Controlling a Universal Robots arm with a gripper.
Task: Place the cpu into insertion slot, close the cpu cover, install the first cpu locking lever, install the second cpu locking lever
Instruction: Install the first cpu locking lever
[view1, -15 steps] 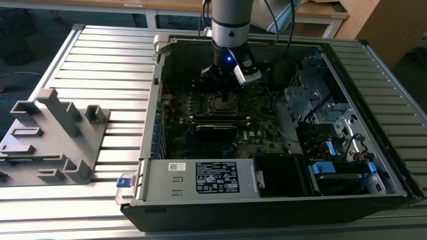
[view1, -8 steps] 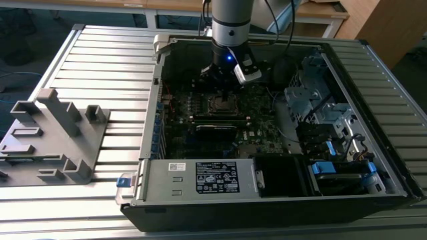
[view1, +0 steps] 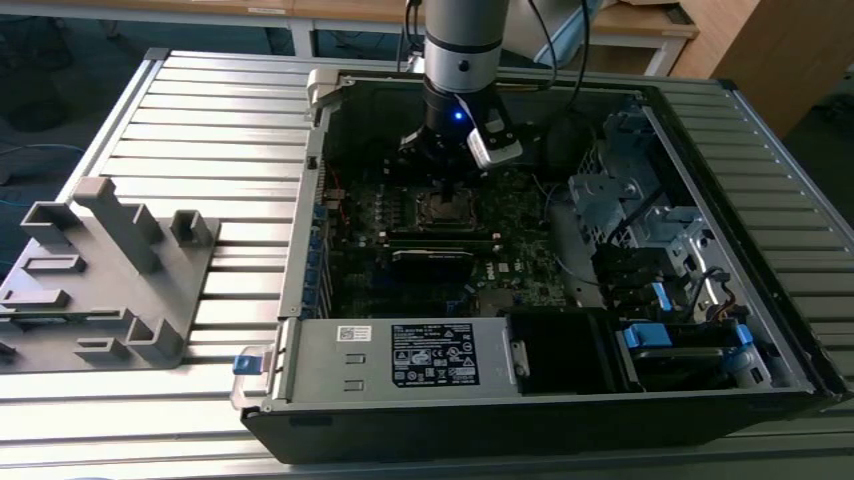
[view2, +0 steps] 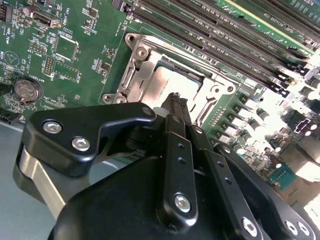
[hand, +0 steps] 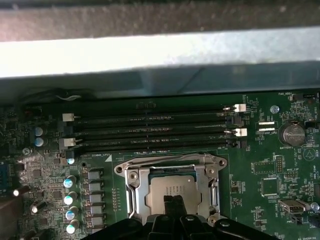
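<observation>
The cpu (hand: 172, 187) (view2: 177, 77), a dull silver square, lies flat in the insertion slot (view1: 447, 207) on the green motherboard. The cpu cover (hand: 136, 192) (view2: 137, 75), a silver frame, lies down around it, and the chip shows through its window. A thin wire lever (hand: 165, 160) runs along each of the socket's two sides at right angles to the memory slots. My gripper (view2: 175, 100) (hand: 172, 202) (view1: 447, 180) hangs straight over the socket. Its dark fingertips are pressed together at the chip's near edge, shut with nothing visible between them. Whether they touch the chip I cannot tell.
Long black memory slots (hand: 150, 132) (view2: 225, 35) run beside the socket. Capacitors (hand: 70, 200) and a coin battery (hand: 291, 133) flank it. The case wall (hand: 150, 50) rises close behind. In the exterior view a power supply (view1: 427, 355), drive cages (view1: 627, 190) and a grey fixture (view1: 107, 270) stand around.
</observation>
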